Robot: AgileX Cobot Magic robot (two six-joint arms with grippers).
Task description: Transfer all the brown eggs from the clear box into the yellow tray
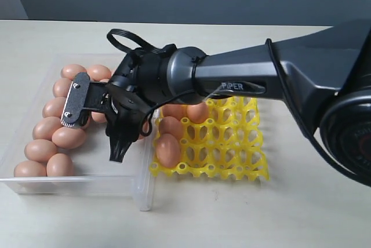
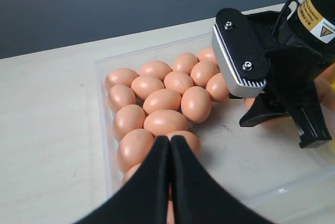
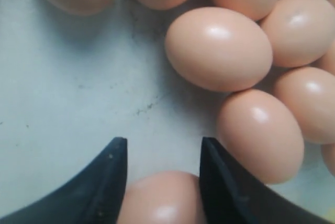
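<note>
Brown eggs (image 1: pixel 68 137) left in box: over a dozen, bunched along the side of the clear box (image 1: pixel 139 199) away from the yellow tray (image 1: pixel 232 161)
Eggs delivered: four seen seated in cups of that tray nearest the box; the arm (image 1: pixel 278 74) hides further cups
Progress: early, judged well under half done
Right tool (image 1: pixel 93 139): low over the box, jaws apart with one egg between them; gripped or only straddled, cannot tell
Left tool (image 2: pixel 169 140): pressed together, empty, pointed at the heap
Desk (image 1: pixel 261 213): carries box and tray side by side
</note>
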